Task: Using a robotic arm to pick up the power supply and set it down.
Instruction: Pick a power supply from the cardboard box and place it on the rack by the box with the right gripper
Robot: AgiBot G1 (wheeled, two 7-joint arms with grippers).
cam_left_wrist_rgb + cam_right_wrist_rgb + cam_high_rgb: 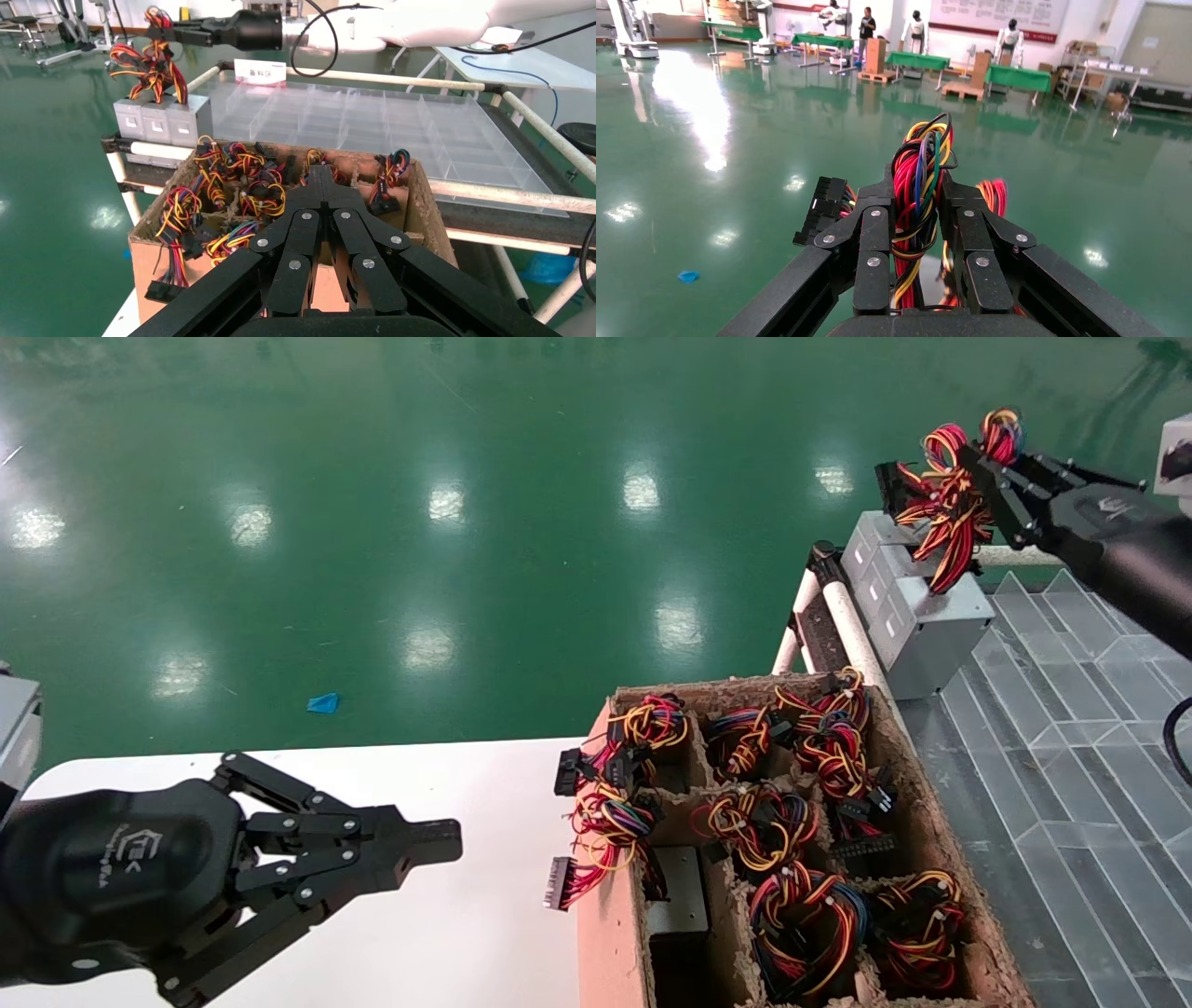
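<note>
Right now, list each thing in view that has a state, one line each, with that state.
Right gripper: shut on the wire bundle, raised.
Power supply: standing in a row with the other power supplies, beside the clear divider tray.
Left gripper: shut, holding nothing, above the white table.
Cardboard box: open-topped, compartments mostly filled with wired power supplies.
</note>
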